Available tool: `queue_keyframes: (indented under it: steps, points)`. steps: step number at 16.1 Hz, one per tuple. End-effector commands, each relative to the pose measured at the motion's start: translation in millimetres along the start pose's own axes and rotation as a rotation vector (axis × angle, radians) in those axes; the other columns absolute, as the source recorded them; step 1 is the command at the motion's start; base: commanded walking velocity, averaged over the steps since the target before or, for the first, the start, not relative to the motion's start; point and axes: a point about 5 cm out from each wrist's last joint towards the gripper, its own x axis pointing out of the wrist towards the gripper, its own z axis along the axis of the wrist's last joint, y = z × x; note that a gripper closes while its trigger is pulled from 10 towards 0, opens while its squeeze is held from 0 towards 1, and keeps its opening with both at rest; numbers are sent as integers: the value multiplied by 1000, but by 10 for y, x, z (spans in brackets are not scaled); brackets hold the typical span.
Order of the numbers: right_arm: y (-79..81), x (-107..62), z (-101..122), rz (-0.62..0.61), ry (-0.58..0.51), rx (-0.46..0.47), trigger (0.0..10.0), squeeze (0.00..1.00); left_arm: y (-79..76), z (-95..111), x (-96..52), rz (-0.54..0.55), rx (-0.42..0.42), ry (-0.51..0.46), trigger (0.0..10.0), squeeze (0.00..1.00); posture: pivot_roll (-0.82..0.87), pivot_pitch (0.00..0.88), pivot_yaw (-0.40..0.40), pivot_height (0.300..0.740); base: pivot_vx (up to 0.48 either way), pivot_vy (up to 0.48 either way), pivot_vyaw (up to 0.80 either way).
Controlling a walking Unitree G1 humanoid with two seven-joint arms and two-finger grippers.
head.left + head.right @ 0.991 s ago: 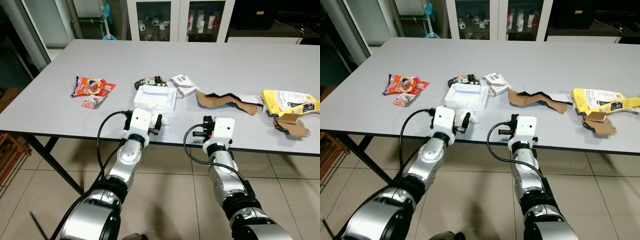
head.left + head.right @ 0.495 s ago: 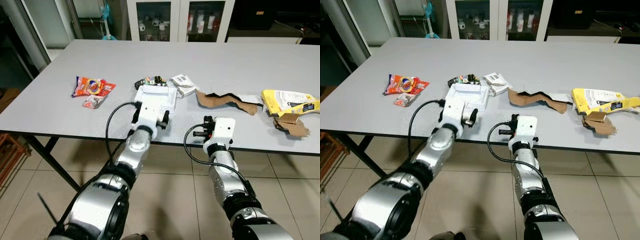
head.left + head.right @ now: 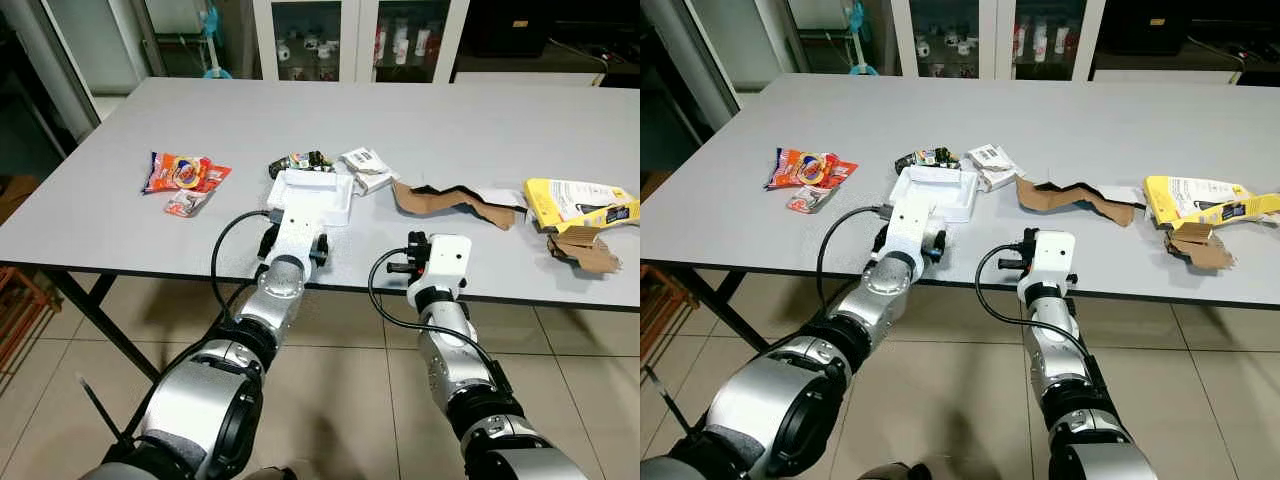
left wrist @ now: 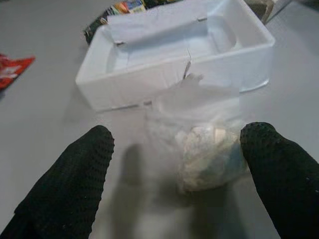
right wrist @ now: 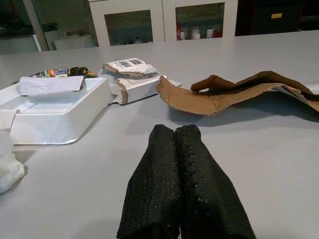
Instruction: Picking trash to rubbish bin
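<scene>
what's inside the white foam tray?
A folded white paper sheet lies across the white foam tray. Whatever is under the sheet is covered. The crumpled clear bag sits outside, between the left gripper's open jaws.

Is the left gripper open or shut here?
Open. In the left wrist view the left gripper has its two black fingers spread wide either side of a crumpled clear plastic bag near the white foam tray.
</scene>
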Motion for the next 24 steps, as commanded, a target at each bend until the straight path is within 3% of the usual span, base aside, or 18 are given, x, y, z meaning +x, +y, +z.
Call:
queue_keyframes:
  steps: [1, 6, 7, 8, 24]
  points:
    - [4, 20, 28, -4, -6, 6, 10000, 0, -22, -20, -1, -2, -8, 27, 10000, 0, -40, 13, 71, 740, 0, 0, 0]
    - [5, 24, 32, -3, -7, 7, 10000, 0, -167, -125, -41, -64, -44, 74, 9804, 0, -42, 13, 73, 740, 0, 0, 0]
    - [4, 24, 33, -4, -7, 7, 10000, 0, -174, -120, -41, -67, -47, 72, 2275, 0, -42, 13, 73, 740, 0, 0, 0]
    - [4, 24, 33, -4, -7, 7, 10000, 0, -179, -113, -41, -72, -51, 67, 0, 0, -41, 14, 72, 740, 0, 0, 0]
    - [18, 21, 19, 3, 1, 8, 10000, 0, -226, -87, -47, -89, -39, 42, 0, 0, -34, 10, 73, 740, 0, 0, 0]
